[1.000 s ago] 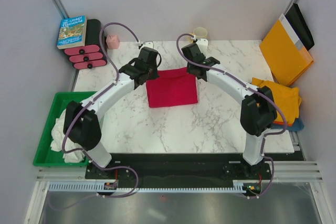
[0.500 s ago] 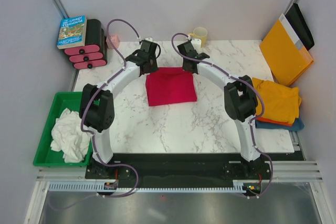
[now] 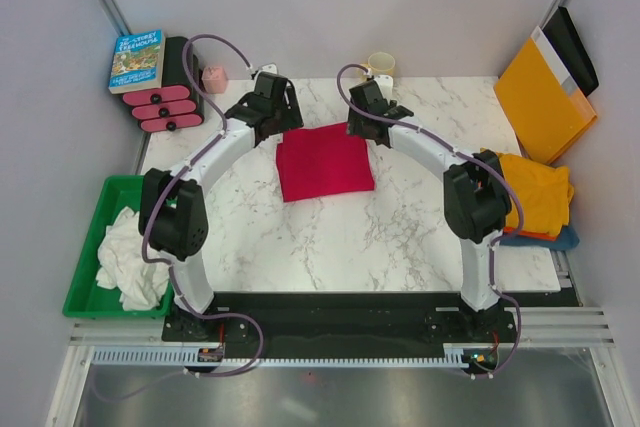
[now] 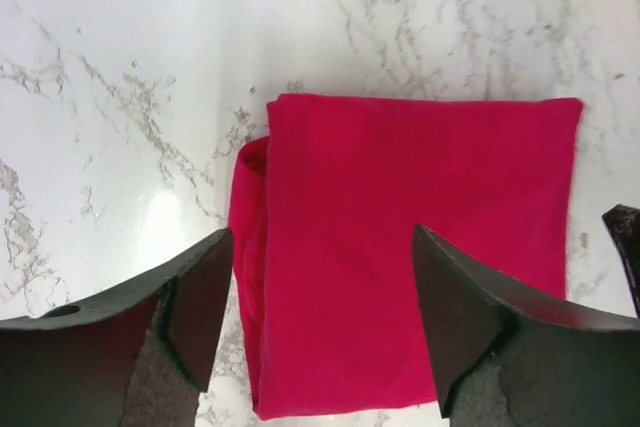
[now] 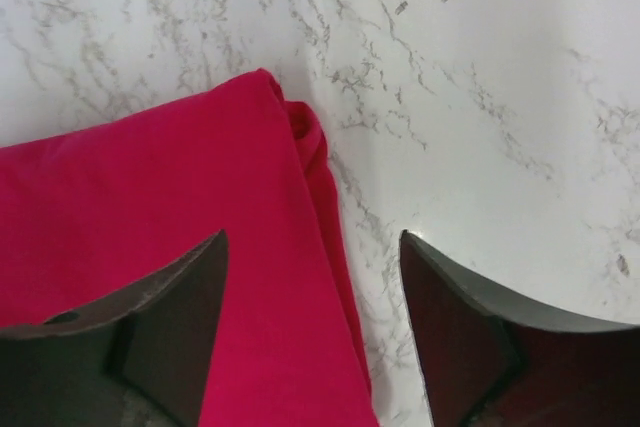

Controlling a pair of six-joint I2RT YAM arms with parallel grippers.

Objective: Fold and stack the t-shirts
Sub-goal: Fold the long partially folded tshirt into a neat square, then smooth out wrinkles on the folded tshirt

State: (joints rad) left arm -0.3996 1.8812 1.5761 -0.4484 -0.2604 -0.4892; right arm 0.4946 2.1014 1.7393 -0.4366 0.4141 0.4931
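Observation:
A crimson red t-shirt lies folded into a neat rectangle on the marble table, near the middle back. My left gripper hovers open over its far left corner, and my right gripper hovers open over its far right corner. In the left wrist view the red t-shirt lies flat below the spread left gripper, apart from both fingers. In the right wrist view the right gripper straddles the edge of the red t-shirt. A mustard-yellow t-shirt tops orange-red and blue ones at the right edge. A white t-shirt lies crumpled in the green bin.
An orange-yellow envelope leans at the back right with a black folder behind it. A book sits on a black-and-pink stack at the back left. Next to it is a pink cup, and a mug stands at the back.
Both grippers were shut at the red t-shirt's far edge and now stand open, having let go of it. The shirt lies still, folded.

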